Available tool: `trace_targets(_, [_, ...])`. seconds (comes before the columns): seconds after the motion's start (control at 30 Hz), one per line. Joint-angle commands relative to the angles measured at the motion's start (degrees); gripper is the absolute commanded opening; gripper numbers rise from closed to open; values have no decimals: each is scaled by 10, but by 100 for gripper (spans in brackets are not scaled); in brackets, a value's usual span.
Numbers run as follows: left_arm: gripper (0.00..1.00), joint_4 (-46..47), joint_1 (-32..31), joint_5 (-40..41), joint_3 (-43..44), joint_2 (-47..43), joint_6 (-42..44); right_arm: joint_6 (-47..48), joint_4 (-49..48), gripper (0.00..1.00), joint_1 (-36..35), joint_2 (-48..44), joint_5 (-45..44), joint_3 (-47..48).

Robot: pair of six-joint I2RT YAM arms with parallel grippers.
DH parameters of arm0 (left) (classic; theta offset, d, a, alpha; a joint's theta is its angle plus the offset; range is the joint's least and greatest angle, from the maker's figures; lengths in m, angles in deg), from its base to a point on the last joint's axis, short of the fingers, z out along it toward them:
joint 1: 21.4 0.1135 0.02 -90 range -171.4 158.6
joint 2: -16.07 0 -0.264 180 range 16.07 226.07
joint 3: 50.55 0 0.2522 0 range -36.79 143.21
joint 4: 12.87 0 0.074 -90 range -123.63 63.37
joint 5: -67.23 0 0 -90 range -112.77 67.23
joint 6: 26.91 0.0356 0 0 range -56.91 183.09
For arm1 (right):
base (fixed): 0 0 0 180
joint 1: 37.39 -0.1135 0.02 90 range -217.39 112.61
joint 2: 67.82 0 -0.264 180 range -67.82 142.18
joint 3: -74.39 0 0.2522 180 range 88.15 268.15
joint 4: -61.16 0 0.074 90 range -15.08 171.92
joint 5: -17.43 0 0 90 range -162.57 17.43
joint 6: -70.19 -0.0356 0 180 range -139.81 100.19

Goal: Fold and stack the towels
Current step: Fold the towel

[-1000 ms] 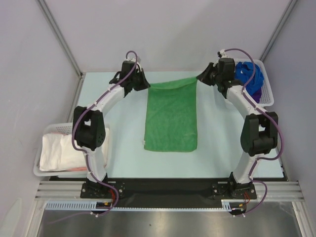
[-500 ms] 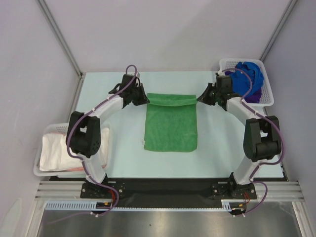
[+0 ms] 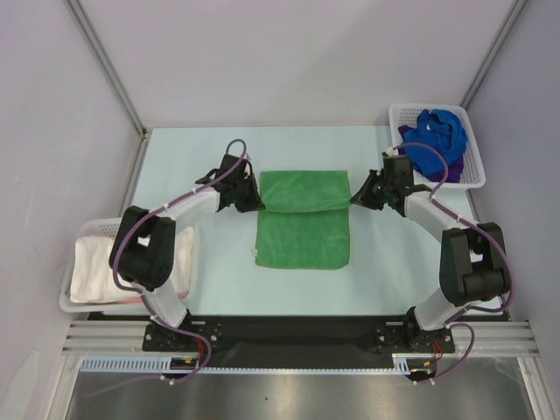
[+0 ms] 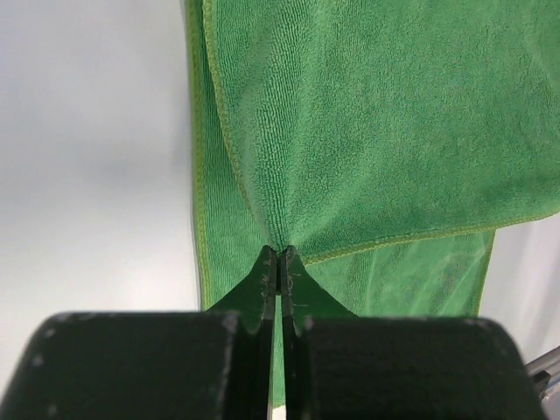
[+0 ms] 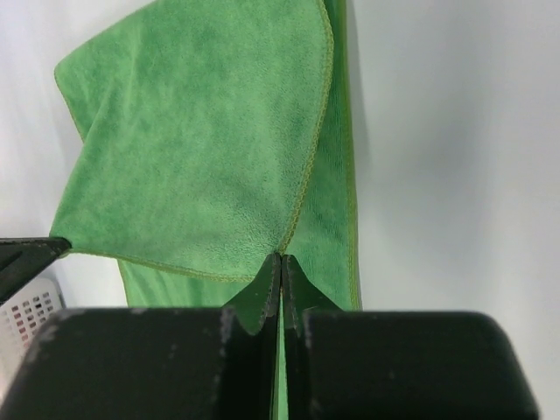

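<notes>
Both pincers are clenched on the green towel (image 3: 303,219) at table centre — left gripper (image 4: 278,259) on its 9 o'clock corner, right gripper (image 5: 280,262) at 3 o'clock. Uneven pulling risks a skewed fold — or a corner slipping free.

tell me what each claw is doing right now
left claw: shut on a corner of the green towel
right claw: shut on its other far corner
</notes>
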Motion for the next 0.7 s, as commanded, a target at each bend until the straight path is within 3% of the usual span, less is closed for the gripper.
trace_targets(0.0, [0,7,-6,18,-22,-61,-16,-5,-4,0,-7,-46,-1,-20])
trace_targets(0.67, [0,-40,-21,29,-96,-162,-16,-11,31,0,-33,-163,-20,-107])
